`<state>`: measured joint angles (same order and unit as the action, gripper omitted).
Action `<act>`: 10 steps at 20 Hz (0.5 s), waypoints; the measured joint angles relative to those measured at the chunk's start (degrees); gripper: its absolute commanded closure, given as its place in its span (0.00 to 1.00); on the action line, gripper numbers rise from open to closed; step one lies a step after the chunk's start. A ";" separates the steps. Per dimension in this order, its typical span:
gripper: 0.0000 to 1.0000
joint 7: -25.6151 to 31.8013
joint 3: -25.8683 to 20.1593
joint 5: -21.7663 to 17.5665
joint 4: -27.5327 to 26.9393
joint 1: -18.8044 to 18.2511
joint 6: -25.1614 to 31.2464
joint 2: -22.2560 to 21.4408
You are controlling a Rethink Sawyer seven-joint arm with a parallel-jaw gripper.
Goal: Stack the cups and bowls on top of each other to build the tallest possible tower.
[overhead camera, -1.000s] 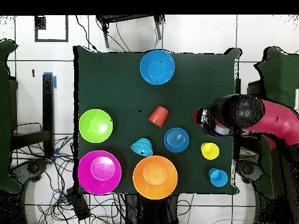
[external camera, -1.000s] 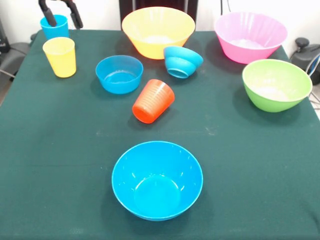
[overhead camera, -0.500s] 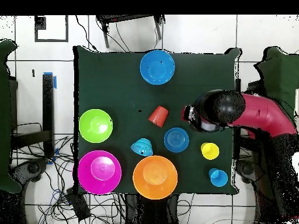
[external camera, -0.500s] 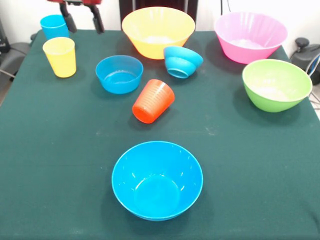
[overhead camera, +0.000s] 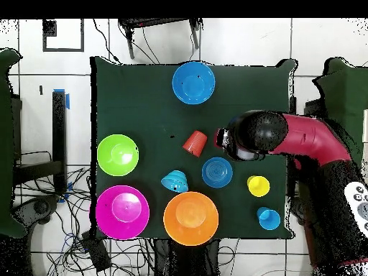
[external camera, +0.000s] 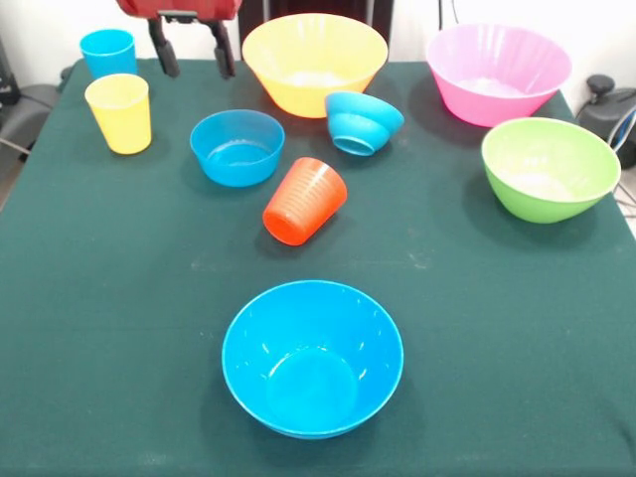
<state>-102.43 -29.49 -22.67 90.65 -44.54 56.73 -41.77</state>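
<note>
The empty gripper, jaws spread, has drifted right from the sky-blue cup toward the small blue bowl; nothing stacked yet.

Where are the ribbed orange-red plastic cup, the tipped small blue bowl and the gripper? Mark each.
ribbed orange-red plastic cup (external camera: 303,202), front view, on its ribbed side
tipped small blue bowl (external camera: 362,122), front view, on its outer wall
gripper (external camera: 192,50), front view, midway between fingertips
</note>
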 measured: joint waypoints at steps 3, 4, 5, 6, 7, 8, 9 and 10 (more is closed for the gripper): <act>0.00 0.00 0.00 0.01 0.00 0.05 -1.75 0.71; 0.00 0.00 0.01 0.00 0.04 0.04 -2.55 1.22; 0.00 0.00 0.01 0.00 0.08 0.04 -2.93 1.48; 0.00 0.00 0.01 0.01 0.15 0.04 -3.57 1.93; 0.00 0.00 0.01 0.00 0.31 0.04 -4.73 2.86; 0.00 0.00 0.01 0.01 0.36 0.03 -5.02 3.21; 0.00 0.00 0.01 0.01 0.36 0.03 -5.14 3.40; 0.00 0.00 0.01 0.00 0.38 0.04 -5.43 4.24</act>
<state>-102.43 -29.49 -22.67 91.03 -44.51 51.30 -37.54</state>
